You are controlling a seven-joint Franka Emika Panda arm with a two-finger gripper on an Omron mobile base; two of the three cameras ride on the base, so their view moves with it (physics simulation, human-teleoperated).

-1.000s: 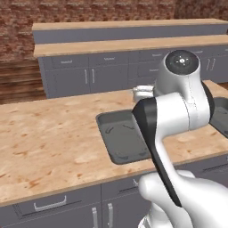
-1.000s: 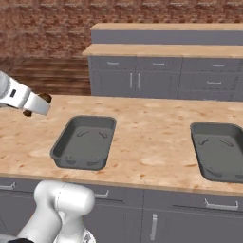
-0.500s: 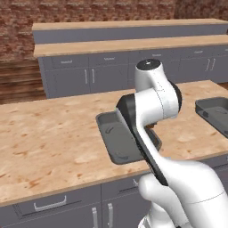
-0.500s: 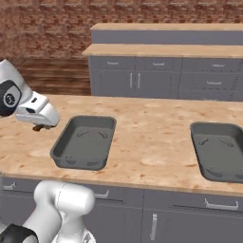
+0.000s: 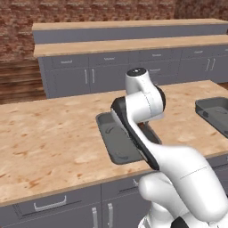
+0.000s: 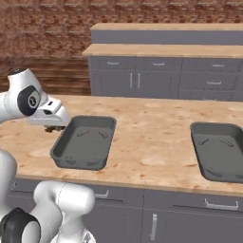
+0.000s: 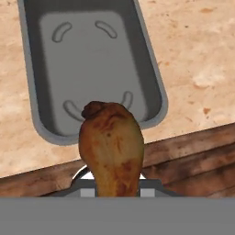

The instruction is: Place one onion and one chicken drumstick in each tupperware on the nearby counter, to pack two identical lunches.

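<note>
Progress: early, judging by both grey tupperware trays, near one and far one, lying bare inside; no onion seen on the desk.
Left to do: by the look of it, nearly everything, namely one drumstick and one onion into each tray.
Claw: narrowed around the chicken drumstick, meaty end up in the hand view, fingertips hidden behind it.
Drumstick place: carried in the air just beside the near tray's left rim in the right base view; in the hand view, the tray's short rim straight ahead of it.
Trays: shallow, matte grey, rounded corners, raised rim, curved moulded marks on the floor; well apart on the desk.
Drumstick surface: lumpy, glossy orange-brown, darker knob at the top.
Desk: light wood grain, mottled, over grey drawers with silver handles.
</note>
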